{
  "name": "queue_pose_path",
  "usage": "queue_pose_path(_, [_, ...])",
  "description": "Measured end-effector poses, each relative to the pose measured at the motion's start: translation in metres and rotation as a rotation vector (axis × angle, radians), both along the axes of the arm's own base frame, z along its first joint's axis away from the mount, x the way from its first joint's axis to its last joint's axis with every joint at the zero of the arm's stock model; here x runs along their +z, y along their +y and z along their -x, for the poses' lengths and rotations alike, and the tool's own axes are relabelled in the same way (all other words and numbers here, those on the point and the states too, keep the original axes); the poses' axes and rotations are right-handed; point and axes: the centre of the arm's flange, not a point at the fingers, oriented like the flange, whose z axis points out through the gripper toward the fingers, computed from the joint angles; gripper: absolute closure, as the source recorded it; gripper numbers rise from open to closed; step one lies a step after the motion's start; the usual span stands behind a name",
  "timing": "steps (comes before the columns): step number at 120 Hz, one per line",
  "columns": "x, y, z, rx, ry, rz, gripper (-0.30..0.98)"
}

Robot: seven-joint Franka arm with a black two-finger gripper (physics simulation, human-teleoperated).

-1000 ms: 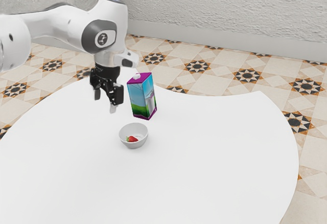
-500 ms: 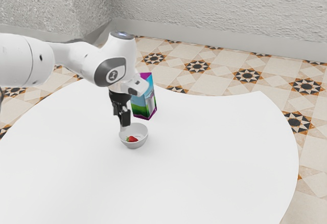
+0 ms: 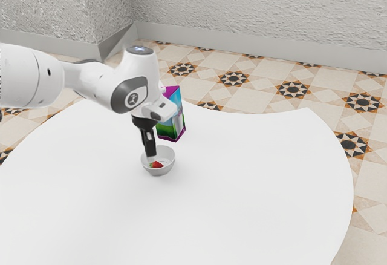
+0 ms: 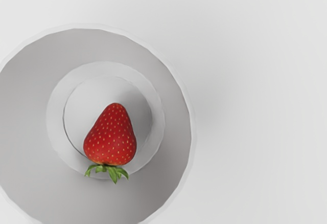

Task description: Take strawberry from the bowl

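Observation:
In the exterior view my gripper points down at the bowl, its lower end overlapping the bowl's rim on the exterior view's left; how far down it reaches is hard to tell. The white bowl stands upright on the table, and the red strawberry lies inside it. From the wrist view, the strawberry rests on its side at the bottom of the bowl, with green leaves at its wide end.
A purple, blue and green drink carton stands upright just behind the bowl, partly covered by my hand. The white table has a curved edge, with tiled floor beyond it.
My hand has moved down and toward the exterior view's right, from beside the carton to the bowl, and has turned. The bowl, strawberry and carton have stayed in place.

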Motion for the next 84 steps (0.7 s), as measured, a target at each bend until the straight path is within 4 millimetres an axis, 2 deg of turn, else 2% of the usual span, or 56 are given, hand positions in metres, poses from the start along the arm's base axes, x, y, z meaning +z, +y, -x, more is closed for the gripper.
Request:
queue_pose_path(16, [-0.005,0.003,-0.005,-0.014,-0.009,0.007,0.16])
queue_pose_path(30, [-0.013,0.011,-0.020,-0.008,-0.018,0.015,0.22])
queue_pose_path(45, [-0.021,0.019,-0.029,-0.005,-0.021,0.020,0.25])
queue_pose_path(84, [-0.043,0.024,-0.031,-0.012,-0.006,0.042,0.28])
